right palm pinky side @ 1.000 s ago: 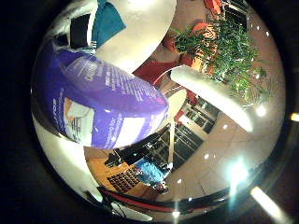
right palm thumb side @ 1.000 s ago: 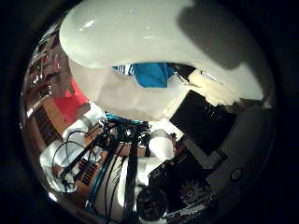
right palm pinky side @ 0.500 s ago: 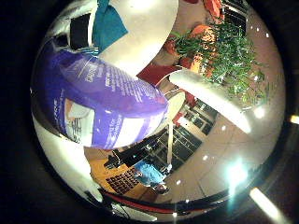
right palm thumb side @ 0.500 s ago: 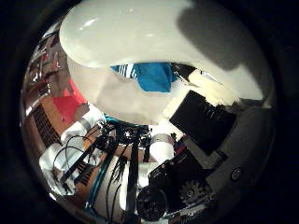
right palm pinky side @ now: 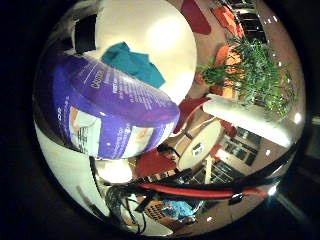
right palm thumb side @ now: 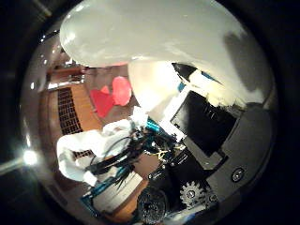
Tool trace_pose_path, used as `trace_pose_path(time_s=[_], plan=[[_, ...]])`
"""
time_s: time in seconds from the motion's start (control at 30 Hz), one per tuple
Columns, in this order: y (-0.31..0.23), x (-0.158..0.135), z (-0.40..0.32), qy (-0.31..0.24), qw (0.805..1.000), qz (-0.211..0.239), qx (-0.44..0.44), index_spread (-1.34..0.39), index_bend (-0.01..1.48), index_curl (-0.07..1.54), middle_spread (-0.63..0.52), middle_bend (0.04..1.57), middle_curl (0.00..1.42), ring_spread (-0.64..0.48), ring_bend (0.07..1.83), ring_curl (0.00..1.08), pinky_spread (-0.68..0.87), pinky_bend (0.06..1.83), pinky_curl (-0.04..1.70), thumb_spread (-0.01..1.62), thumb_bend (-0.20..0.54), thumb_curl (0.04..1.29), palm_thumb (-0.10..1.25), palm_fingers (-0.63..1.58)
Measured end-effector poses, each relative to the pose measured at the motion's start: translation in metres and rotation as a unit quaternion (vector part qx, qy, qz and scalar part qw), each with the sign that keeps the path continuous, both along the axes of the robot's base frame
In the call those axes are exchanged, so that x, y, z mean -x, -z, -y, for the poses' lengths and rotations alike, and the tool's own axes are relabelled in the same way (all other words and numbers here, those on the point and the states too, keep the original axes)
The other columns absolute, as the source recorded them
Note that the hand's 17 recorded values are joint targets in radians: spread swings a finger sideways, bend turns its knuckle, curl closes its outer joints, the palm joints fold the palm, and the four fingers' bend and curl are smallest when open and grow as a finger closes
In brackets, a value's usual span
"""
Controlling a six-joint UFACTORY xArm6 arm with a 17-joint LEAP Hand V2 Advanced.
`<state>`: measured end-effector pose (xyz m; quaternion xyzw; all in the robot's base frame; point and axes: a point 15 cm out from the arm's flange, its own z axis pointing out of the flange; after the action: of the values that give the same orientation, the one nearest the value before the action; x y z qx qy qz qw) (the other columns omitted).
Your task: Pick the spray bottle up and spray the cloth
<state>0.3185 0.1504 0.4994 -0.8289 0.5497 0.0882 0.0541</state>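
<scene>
The spray bottle (right palm pinky side: 105,105), white with a purple label, fills much of the right little finger side palm view, close against the palm. Its white body (right palm thumb side: 150,33) also fills one side of the right thumb side palm view. My hand (right palm thumb side: 211,131) shows there as black and white finger parts curled beside the bottle. The teal cloth (right palm pinky side: 135,62) lies crumpled on a round white table (right palm pinky side: 170,30), just beyond the bottle's edge in the right little finger side palm view.
A green potted plant (right palm pinky side: 255,75) stands beyond the table, with a white column (right palm pinky side: 250,110) near it. Red chairs (right palm thumb side: 111,94) stand on the floor. The white arm (right palm thumb side: 89,150) reaches in behind the hand.
Both views have swung, so the camera moved with the hand. The cloth now shows larger beside the bottle in the little finger view and has left the thumb view. The bottle keeps its place against the palm.
</scene>
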Motion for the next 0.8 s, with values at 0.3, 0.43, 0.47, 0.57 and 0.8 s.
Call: trace_pose_path(time_s=[0.3, 0.43, 0.47, 0.57, 0.8], plan=[[-0.031, -0.027, -0.083, 0.008, 0.979, 0.033, -0.203, -0.2, 1.16, 0.72, -0.1, 1.38, 0.64, -0.16, 1.48, 0.59, -0.24, 1.01, 1.33, 1.01, -0.013, 0.73, 1.03, 1.18], [-0.009, -0.04, -0.102, 0.032, 0.962, 0.033, -0.267, -0.2, 1.16, 0.72, -0.1, 1.38, 0.64, -0.16, 1.47, 0.59, -0.24, 1.01, 1.33, 1.01, -0.011, 0.73, 1.04, 1.19], [0.002, -0.043, -0.104, 0.039, 0.959, 0.031, -0.278, -0.2, 1.16, 0.72, -0.1, 1.38, 0.64, -0.16, 1.47, 0.59, -0.24, 1.01, 1.33, 1.01, -0.012, 0.73, 1.04, 1.19], [0.036, -0.051, -0.111, 0.053, 0.95, 0.034, -0.306, -0.2, 1.16, 0.72, -0.1, 1.38, 0.64, -0.16, 1.47, 0.59, -0.24, 1.01, 1.33, 1.0, -0.013, 0.74, 1.05, 1.19], [0.103, -0.039, -0.143, 0.047, 0.929, 0.022, -0.365, -0.2, 1.16, 0.72, -0.1, 1.38, 0.64, -0.16, 1.48, 0.59, -0.22, 1.01, 1.34, 0.99, -0.013, 0.74, 1.05, 1.18]])
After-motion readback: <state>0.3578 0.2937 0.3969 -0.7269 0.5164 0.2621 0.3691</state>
